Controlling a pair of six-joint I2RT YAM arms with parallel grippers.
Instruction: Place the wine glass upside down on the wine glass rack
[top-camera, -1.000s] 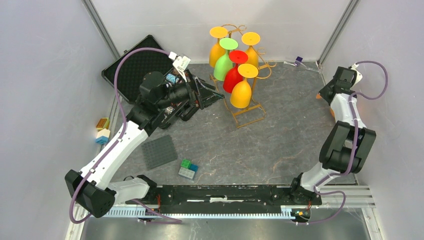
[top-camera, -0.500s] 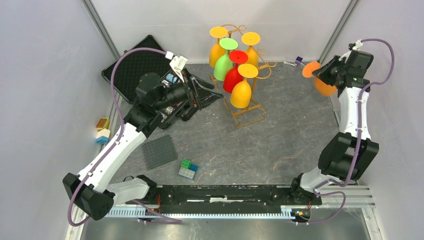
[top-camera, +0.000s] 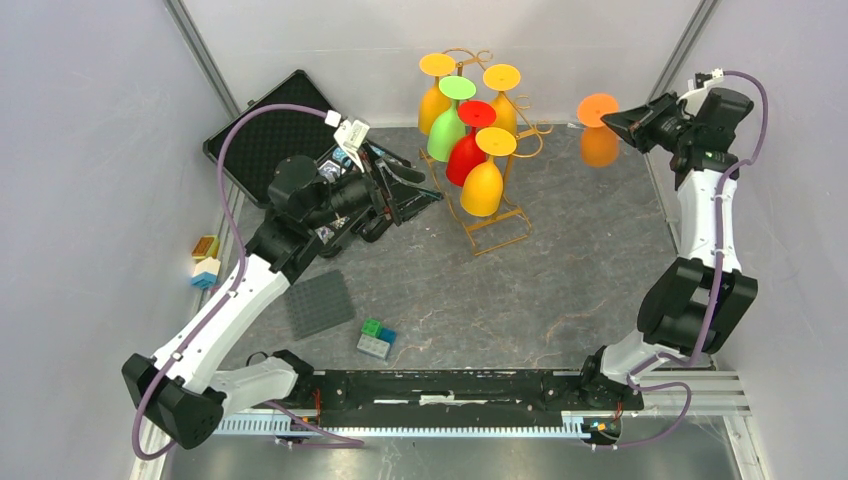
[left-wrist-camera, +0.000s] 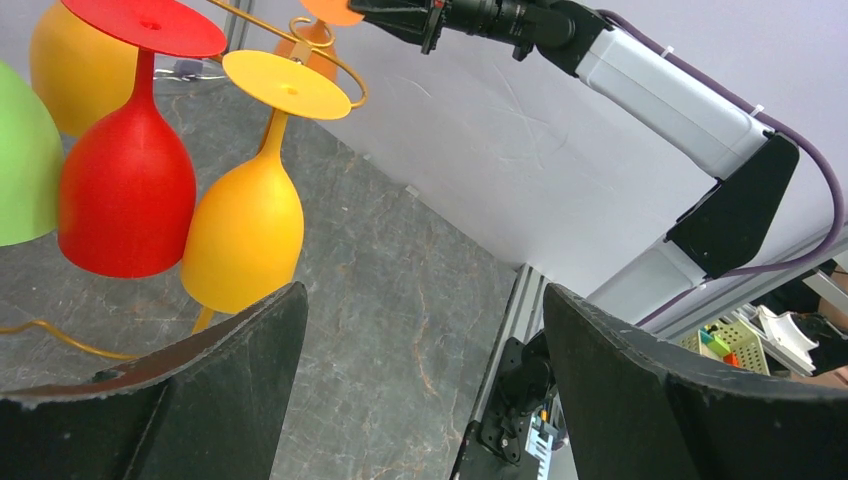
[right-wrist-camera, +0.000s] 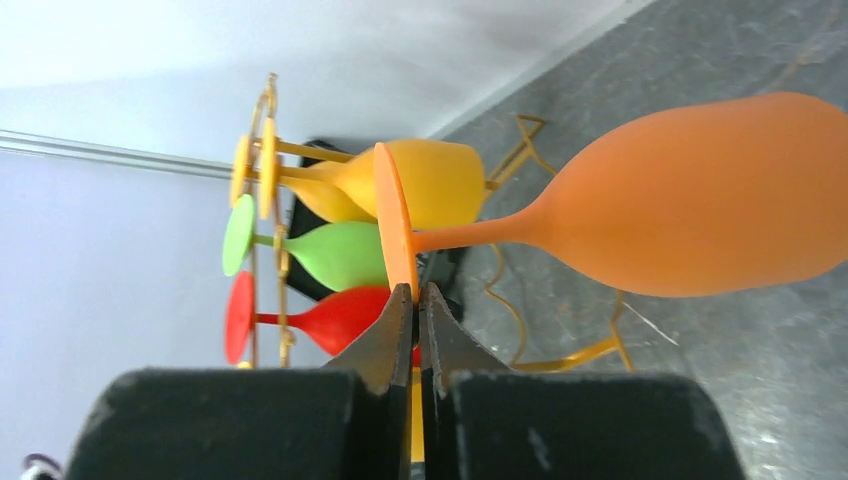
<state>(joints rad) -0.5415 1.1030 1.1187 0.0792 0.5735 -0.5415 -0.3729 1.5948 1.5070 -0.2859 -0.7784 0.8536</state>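
Orange wine glass held upside down in the air, just right of the wine glass rack.

The glass is matte orange all over, with a rounded bowl, thin stem and flat round foot uppermost. The right gripper pinches the rim of that foot between its pressed-together fingers. The gold wire rack carries hanging glasses in yellow, green and red. The left gripper is spread wide and empty beside the rack's left.
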